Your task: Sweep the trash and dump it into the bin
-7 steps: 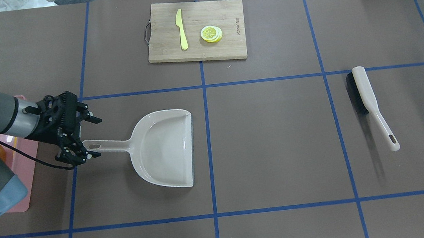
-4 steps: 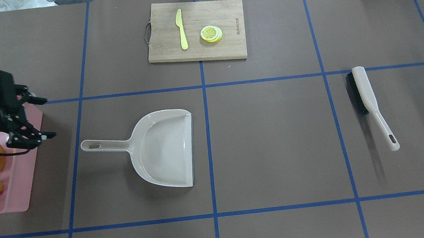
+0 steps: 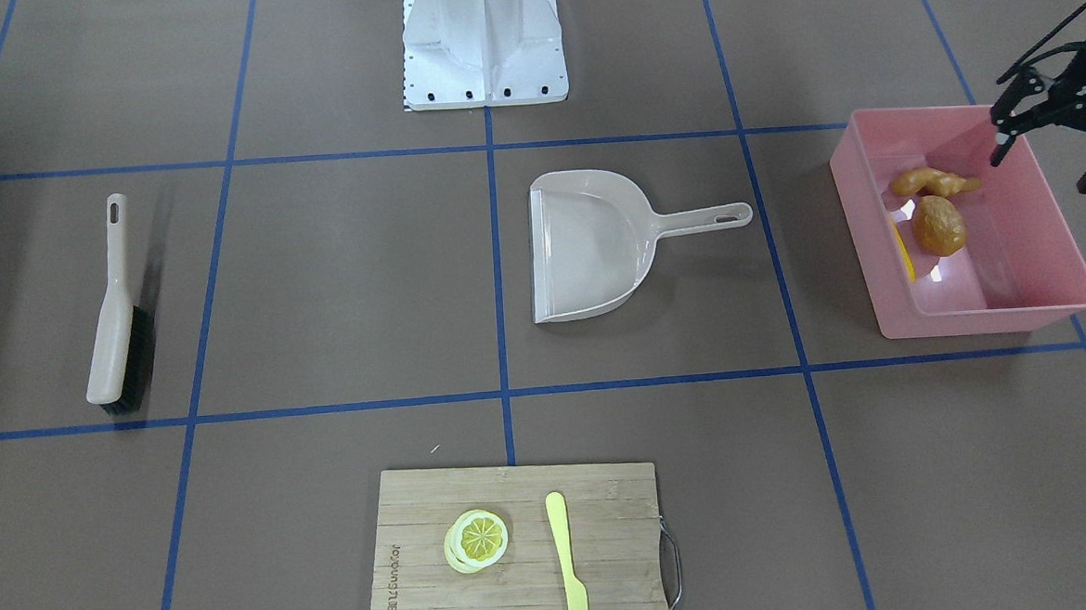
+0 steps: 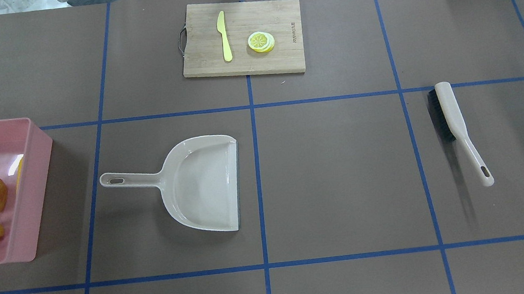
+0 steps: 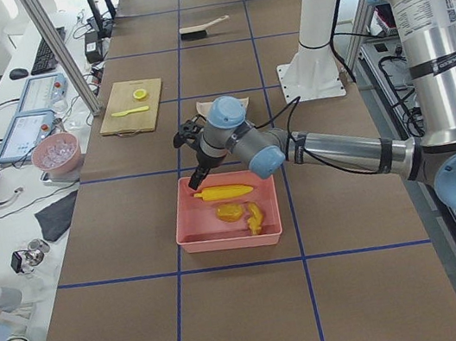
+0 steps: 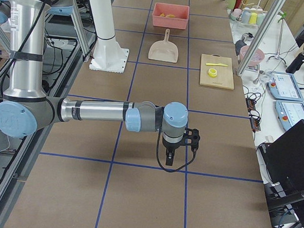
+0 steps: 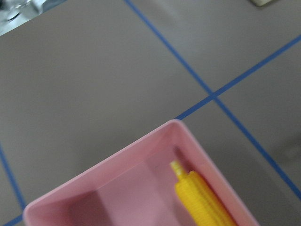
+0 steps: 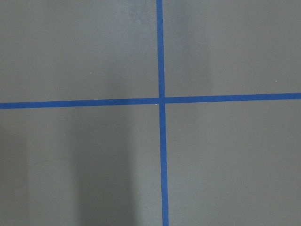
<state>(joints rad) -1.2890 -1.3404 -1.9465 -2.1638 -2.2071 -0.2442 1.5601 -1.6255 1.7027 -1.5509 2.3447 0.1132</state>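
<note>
The pink bin (image 3: 990,321) stands at the table's left end and also shows in the overhead view (image 4: 35,190). In it lie the brown potato (image 3: 939,226), the tan ginger root (image 3: 932,182) and the yellow corn cob (image 5: 223,192), which lies along one wall (image 7: 202,197). My left gripper (image 3: 1042,172) hangs open and empty above the bin. My right gripper (image 6: 172,155) shows only in the exterior right view, low over bare table, and it is open.
The beige dustpan (image 4: 202,185) lies empty mid-table, handle toward the bin. The brush (image 4: 454,122) lies on the table's right side. A wooden cutting board (image 4: 240,37) at the far edge holds a lemon slice (image 4: 261,41) and a pale yellow knife (image 4: 224,36).
My left arm has drawn back from the dustpan handle toward the bin and left the overhead view. The bin with the potato and ginger is now uncovered. The dustpan has not moved.
</note>
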